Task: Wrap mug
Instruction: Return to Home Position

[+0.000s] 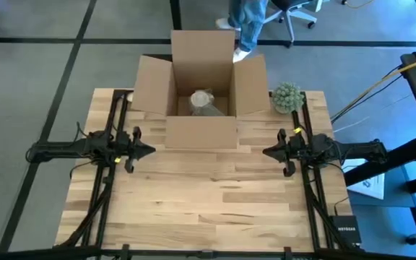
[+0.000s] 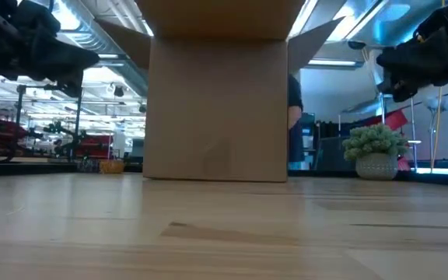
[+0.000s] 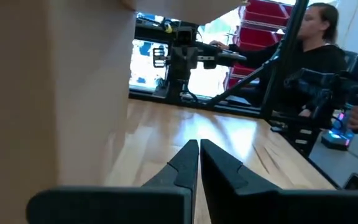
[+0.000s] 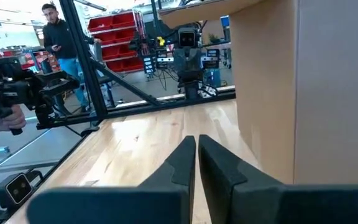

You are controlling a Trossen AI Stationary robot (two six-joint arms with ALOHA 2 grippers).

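An open cardboard box (image 1: pixel 201 87) stands at the far middle of the table. Inside it lies a white mug with clear plastic wrap; the top of the mug shows. My left gripper (image 1: pixel 150 150) hovers shut over the table's left side, pointing toward the middle. My right gripper (image 1: pixel 266 152) hovers shut at the right side, pointing back at it. Both are clear of the box and hold nothing. In the wrist views the shut fingers (image 3: pixel 197 163) (image 4: pixel 196 158) point along the bare wood beside the box wall.
A small potted green plant (image 1: pixel 287 97) stands at the box's right flap. A person (image 1: pixel 248 22) is beyond the table's far edge, and others show in the wrist views. Bare wooden tabletop (image 1: pixel 208 202) lies between and in front of the grippers.
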